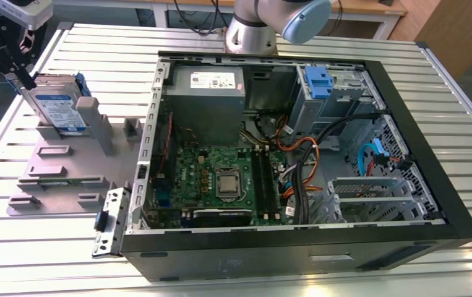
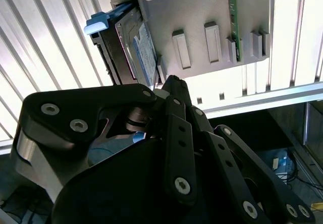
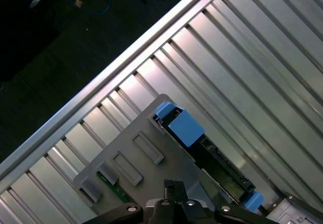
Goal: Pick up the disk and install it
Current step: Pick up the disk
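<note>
The disk (image 1: 58, 105) stands on edge in a slot of the grey holder plate (image 1: 54, 179), at the exterior view's left, outside the computer case. Its white-and-blue label faces the exterior camera, and a blue bracket (image 3: 185, 128) runs along its side. My gripper (image 1: 23, 77) hangs over the disk's far end, a little off to the side and not touching it. In both wrist views the black fingers come together at one tip (image 2: 171, 82) (image 3: 170, 184) with nothing between them. The second wrist view has the disk (image 2: 133, 47) just beyond that tip.
The open computer case (image 1: 458, 210) lies on the slatted metal table (image 1: 433, 68), showing the motherboard (image 1: 219, 179), grey power supply (image 1: 206, 83), cables and a blue drive bay (image 1: 318, 80). A green memory stick (image 2: 232, 17) sits in the holder plate. The arm's base (image 1: 252, 31) stands behind the case.
</note>
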Tool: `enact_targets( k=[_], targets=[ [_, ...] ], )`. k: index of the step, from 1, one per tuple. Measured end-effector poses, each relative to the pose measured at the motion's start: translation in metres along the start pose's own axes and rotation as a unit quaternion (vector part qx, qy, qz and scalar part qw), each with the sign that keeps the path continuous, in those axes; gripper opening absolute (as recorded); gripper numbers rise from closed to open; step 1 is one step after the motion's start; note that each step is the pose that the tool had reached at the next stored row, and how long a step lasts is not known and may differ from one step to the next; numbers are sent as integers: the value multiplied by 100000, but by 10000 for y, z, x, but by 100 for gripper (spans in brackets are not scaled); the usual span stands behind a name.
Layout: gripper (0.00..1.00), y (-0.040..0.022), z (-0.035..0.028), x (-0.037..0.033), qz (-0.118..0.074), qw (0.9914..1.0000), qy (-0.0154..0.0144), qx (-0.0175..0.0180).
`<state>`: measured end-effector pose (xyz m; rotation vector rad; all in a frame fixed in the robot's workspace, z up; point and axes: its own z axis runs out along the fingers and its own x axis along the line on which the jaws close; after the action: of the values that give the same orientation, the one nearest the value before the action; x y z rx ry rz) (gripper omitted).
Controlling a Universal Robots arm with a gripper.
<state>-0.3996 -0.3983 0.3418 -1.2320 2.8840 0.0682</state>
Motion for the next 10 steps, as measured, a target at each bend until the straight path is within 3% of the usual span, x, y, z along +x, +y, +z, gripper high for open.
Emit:
enact_targets(
  k=[10],
  targets=[
    [11, 0, 0, 0, -315, 100000, 16, -3]
  ],
)
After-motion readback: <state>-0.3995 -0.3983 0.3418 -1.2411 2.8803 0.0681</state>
